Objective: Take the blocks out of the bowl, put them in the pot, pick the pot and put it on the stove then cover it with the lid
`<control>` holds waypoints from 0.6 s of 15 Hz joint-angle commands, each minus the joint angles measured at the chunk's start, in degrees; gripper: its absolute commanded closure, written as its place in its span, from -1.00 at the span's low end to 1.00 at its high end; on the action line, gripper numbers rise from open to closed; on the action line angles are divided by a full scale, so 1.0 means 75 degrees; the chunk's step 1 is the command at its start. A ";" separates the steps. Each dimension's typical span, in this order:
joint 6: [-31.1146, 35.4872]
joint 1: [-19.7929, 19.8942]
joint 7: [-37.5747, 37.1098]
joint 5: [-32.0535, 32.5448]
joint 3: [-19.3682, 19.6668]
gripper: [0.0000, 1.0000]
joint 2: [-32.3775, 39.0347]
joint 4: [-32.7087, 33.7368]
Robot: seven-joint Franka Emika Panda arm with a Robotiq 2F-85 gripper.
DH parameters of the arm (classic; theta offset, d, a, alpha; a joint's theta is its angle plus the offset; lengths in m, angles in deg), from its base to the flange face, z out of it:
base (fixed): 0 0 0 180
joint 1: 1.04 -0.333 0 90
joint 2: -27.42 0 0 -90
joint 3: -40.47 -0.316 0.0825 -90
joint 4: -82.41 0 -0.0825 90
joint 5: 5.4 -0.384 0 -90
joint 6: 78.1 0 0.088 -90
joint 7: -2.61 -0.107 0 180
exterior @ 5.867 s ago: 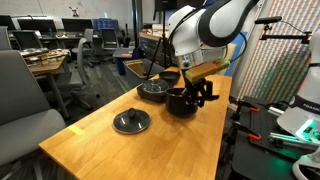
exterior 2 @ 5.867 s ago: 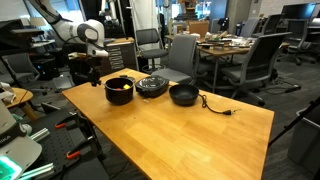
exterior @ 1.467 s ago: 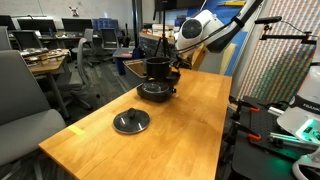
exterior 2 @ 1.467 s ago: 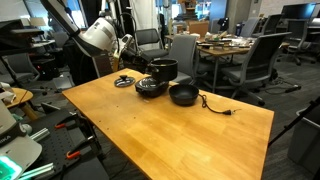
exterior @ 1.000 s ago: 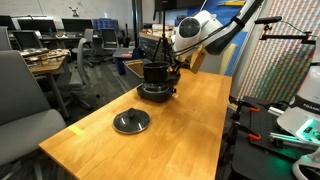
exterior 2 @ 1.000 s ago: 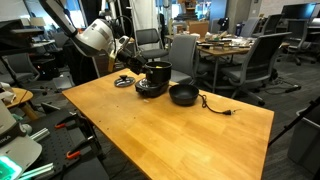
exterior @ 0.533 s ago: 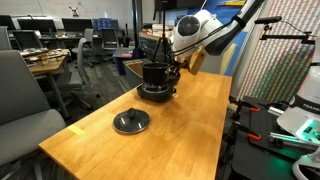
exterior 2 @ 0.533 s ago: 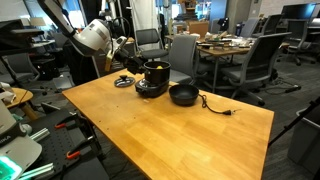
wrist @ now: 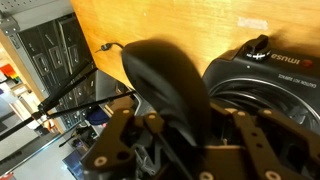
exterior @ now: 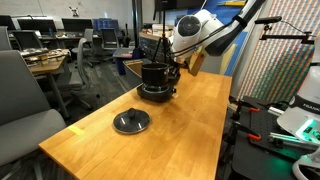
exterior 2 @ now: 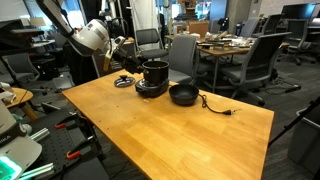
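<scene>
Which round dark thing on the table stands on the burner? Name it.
The pot, the tall straight-sided one, atop the stove; the flat lid with its knob lies apart on bare wood.

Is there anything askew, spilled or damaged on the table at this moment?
Nothing stands out. The pot is upright over the stove, its handle in the shut gripper; the lid lies flat on the table. No spill shows.

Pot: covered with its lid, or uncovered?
Uncovered. The lid lies flat on the table, well apart from the pot, which stands over the stove with nothing on top.
</scene>
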 commanded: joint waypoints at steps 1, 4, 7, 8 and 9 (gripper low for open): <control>-0.0193 -0.0174 0.0096 0.0041 -0.0068 0.81 -0.0402 -0.0131; -0.0292 -0.0239 0.0066 0.0067 -0.0067 0.81 -0.0423 -0.0183; -0.0594 -0.0277 0.0037 0.0201 -0.0040 0.81 -0.0528 -0.0369; -0.0727 -0.0286 0.0015 0.0273 -0.0041 0.81 -0.0580 -0.0454; -0.0825 -0.0286 0.0016 0.0299 -0.0054 0.81 -0.0634 -0.0547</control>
